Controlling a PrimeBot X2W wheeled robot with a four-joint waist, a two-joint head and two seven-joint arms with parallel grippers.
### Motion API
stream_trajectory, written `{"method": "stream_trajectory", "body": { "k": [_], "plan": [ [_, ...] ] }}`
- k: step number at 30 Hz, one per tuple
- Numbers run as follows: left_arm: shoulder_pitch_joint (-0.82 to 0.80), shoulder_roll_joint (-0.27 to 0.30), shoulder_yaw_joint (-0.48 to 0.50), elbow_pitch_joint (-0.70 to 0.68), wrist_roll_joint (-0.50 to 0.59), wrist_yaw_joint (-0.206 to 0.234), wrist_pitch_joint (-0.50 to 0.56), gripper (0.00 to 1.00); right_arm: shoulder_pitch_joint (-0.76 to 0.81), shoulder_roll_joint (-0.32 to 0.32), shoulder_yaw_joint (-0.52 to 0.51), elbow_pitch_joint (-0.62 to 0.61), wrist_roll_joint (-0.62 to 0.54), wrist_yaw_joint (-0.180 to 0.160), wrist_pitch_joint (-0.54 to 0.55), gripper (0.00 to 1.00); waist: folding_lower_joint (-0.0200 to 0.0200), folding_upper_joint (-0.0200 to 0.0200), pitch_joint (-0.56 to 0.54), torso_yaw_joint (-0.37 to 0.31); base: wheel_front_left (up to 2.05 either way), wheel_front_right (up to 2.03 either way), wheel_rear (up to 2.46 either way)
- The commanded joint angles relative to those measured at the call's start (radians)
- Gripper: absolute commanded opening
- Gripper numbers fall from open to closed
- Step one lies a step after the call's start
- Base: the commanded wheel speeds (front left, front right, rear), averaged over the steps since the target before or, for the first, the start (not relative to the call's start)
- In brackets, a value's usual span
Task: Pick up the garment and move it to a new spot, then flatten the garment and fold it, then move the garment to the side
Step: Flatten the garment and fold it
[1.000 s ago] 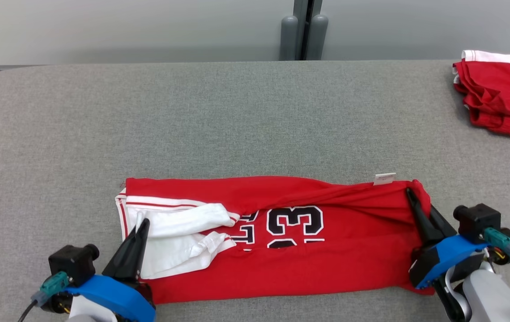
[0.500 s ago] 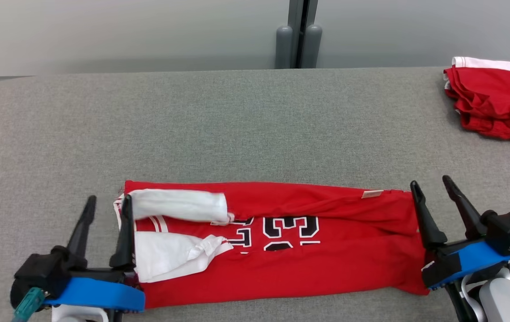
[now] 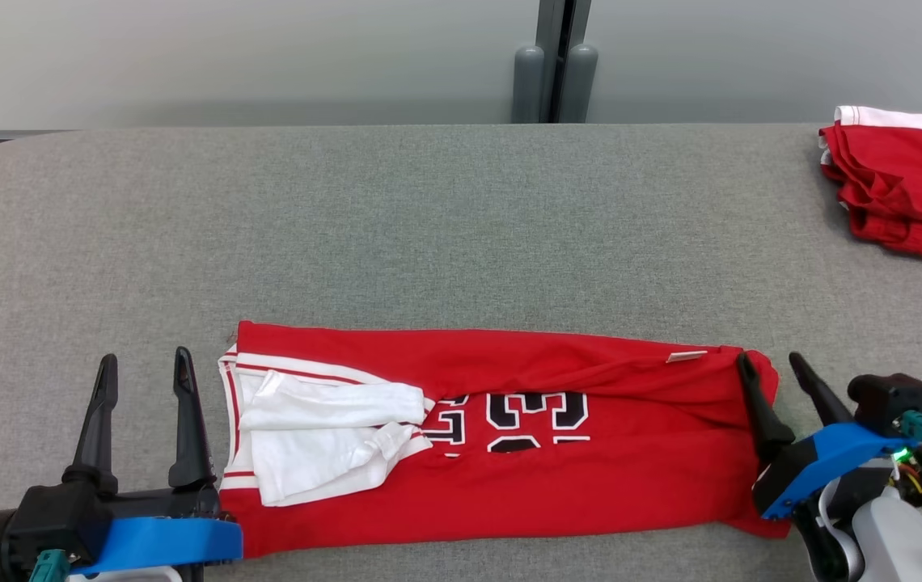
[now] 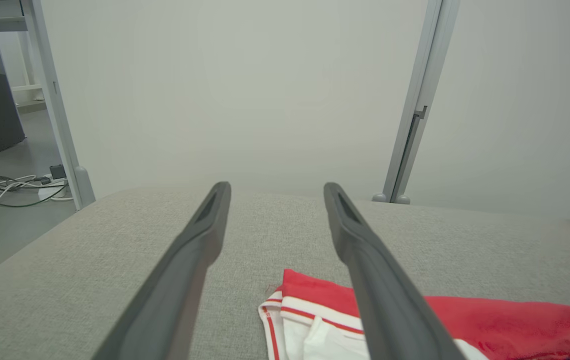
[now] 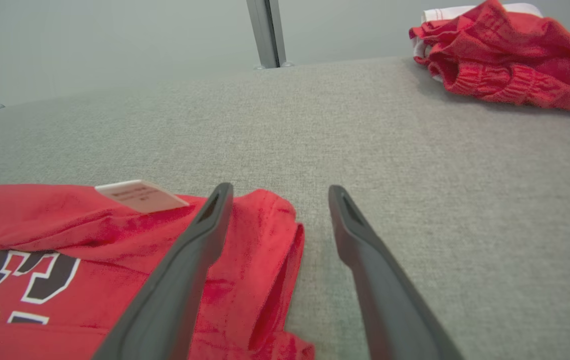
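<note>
The garment (image 3: 558, 477) is a red jersey with black-and-white numbers and white trim, lying folded lengthwise as a long strip near the table's front edge. Its white part (image 3: 323, 436) is at the left end, and a small tag (image 3: 686, 356) sits near the right end. My left gripper (image 3: 143, 368) stands open just left of the garment, holding nothing; the left wrist view shows the garment's corner (image 4: 305, 300) beside its fingers (image 4: 365, 260). My right gripper (image 3: 770, 362) is open at the right end, one finger (image 5: 190, 260) over the cloth (image 5: 65, 235), the other over bare table.
The grey fabric table (image 3: 429, 218) stretches wide behind the garment. A second red garment (image 3: 906, 190) with a white band lies crumpled at the far right (image 5: 505, 65). A grey wall with a vertical post (image 3: 558, 61) stands behind the table.
Both grippers were shut on the garment's ends and have opened, letting it go. The garment settled flat; the left gripper drew off to the left of it.
</note>
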Motion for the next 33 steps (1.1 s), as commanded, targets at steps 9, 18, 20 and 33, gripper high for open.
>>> {"method": "stream_trajectory", "body": {
  "k": [9,18,20,33],
  "plan": [
    [0.008,-0.035,0.058,0.028,0.086,-0.005,-0.004,1.00,0.001,0.039,0.028,0.117,0.052,0.000,0.031,1.00,0.0000,0.0000,0.007,0.002,0.00,0.00,0.00],
    [0.002,-0.045,0.062,0.061,0.129,-0.002,-0.004,1.00,-0.002,0.074,0.097,0.192,0.104,0.001,0.044,0.00,0.0000,0.0000,0.000,-0.002,0.00,0.00,0.00],
    [0.006,-0.046,0.064,0.068,0.132,-0.001,-0.004,1.00,-0.013,0.066,0.098,0.193,0.118,0.000,0.030,0.00,0.0000,0.0000,-0.002,-0.007,0.00,0.00,0.00],
    [0.008,-0.047,0.062,0.083,0.153,0.006,-0.004,1.00,-0.045,-0.150,-0.020,0.203,0.176,0.000,-0.010,0.00,0.0000,0.0000,-0.019,-0.034,0.00,0.00,0.00]
  ]
}}
